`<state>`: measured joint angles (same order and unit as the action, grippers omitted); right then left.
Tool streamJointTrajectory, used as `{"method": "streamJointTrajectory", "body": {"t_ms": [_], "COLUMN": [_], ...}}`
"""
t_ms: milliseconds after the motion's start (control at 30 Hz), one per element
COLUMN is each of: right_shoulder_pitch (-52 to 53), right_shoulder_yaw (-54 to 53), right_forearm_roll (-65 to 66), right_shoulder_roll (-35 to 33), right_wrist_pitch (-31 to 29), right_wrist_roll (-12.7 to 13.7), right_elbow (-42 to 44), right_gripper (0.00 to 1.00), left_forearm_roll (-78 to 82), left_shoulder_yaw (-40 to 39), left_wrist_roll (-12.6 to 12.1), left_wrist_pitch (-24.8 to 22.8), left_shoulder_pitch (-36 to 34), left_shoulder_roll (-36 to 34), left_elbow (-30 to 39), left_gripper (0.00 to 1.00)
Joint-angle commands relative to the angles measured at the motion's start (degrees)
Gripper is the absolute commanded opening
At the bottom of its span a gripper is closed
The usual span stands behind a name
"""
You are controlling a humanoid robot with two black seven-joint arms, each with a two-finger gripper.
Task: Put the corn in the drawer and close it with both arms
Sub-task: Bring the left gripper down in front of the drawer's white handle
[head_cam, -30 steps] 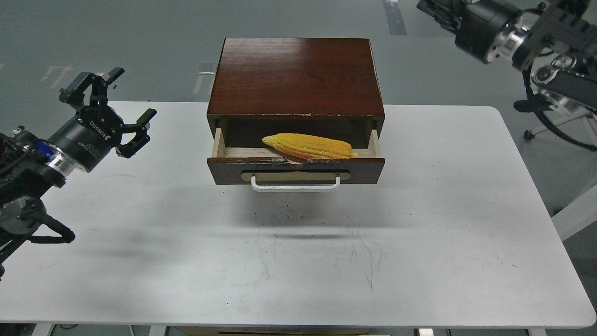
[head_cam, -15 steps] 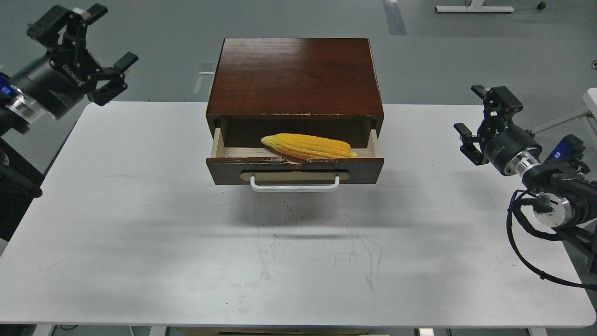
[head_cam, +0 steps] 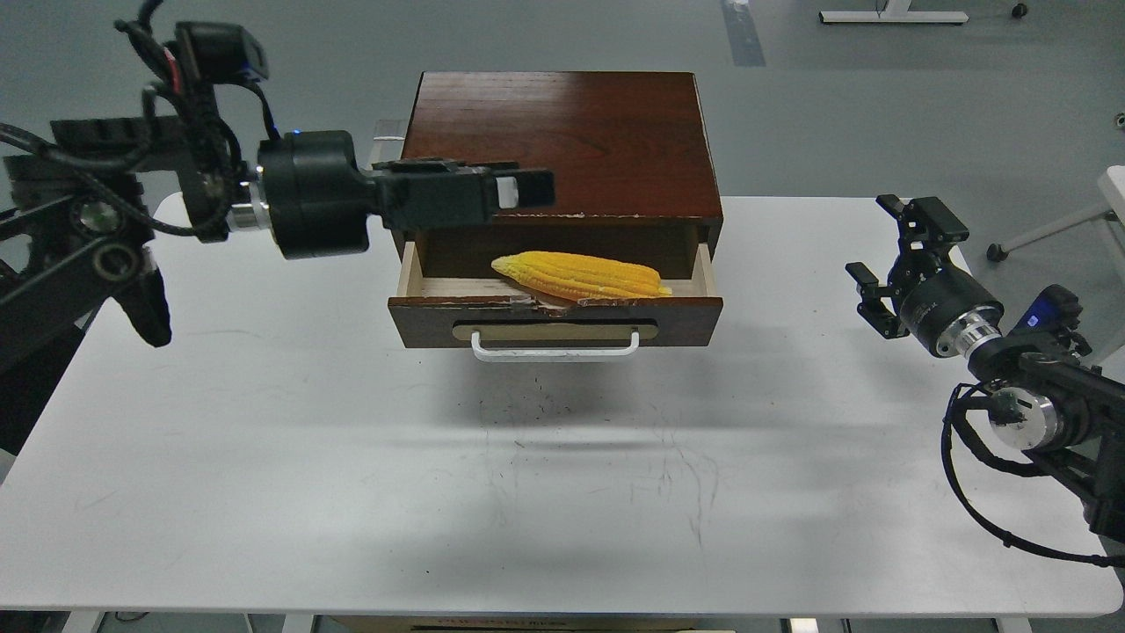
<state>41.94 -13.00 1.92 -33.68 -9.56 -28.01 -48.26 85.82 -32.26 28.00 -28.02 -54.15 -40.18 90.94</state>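
With the corn (head_cam: 580, 274) overhanging the drawer (head_cam: 555, 320) front at 6 o'clock, shutting may jam; left gripper (head_cam: 518, 190) jaws look narrow, right gripper (head_cam: 892, 264) jaws wide.

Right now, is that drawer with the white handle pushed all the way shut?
No, the drawer stands pulled out from the cabinet, with the corn lying in plain sight on its pale wooden inside.
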Motion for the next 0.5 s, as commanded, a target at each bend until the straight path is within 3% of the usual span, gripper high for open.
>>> {"method": "streamJointTrajectory", "body": {"t_ms": [0, 133, 200, 233, 267, 300, 367, 433, 467], "right_shoulder_pitch": [-0.1, -0.5, -0.6, -0.6, -0.8, -0.9, -1.0, -1.0, -1.0], "right_shoulder_yaw": [0.5, 0.8, 0.8, 0.8, 0.8, 0.8, 1.0, 1.0, 1.0], "right_forearm_roll": [0.0, 0.1, 0.1, 0.1, 0.1, 0.1, 0.1, 0.1, 0.1], "right_shoulder_roll": [-0.5, -0.7, -0.7, -0.7, -0.7, -0.7, -0.7, -0.7, -0.7], "right_wrist_pitch": [0.0, 0.0, 0.0, 0.0, 0.0, 0.0, -0.1, 0.0, -0.1], "right_wrist_roll": [0.0, 0.0, 0.0, 0.0, 0.0, 0.0, 0.0, 0.0, 0.0], "right_elbow": [0.0, 0.0, 0.0, 0.0, 0.0, 0.0, -0.1, -0.1, -0.1], "right_gripper": [0.99, 0.99, 0.99, 0.99, 0.99, 0.99, 0.99, 0.99, 0.99], "left_forearm_roll": [7.8, 9.3, 8.5, 8.1, 7.3, 6.8, 6.0, 5.9, 5.8], "left_shoulder_yaw": [2.5, 5.9, 6.6, 6.6, 6.6, 6.6, 6.2, 6.1, 6.0], "left_wrist_roll": [0.0, 0.0, 0.0, 0.0, 0.0, 0.0, 0.0, 0.0, 0.0], "left_wrist_pitch": [0.0, 0.0, 0.0, 0.0, 0.0, 0.0, 0.0, 0.0, 0.0], "left_shoulder_pitch": [1.8, 4.7, 8.1, 9.1, 11.4, 12.4, 16.2, 17.7, 19.0], "left_shoulder_roll": [5.0, 7.2, 7.5, 7.7, 8.6, 8.8, 8.9, 8.8, 8.8], "left_elbow": [-0.1, -0.7, -1.0, -1.4, -2.3, -2.7, -3.4, -3.5, -3.6], "left_gripper": [0.97, 0.93, 0.81, 0.72, 0.53, 0.45, 0.11, 0.0, 0.0]}}
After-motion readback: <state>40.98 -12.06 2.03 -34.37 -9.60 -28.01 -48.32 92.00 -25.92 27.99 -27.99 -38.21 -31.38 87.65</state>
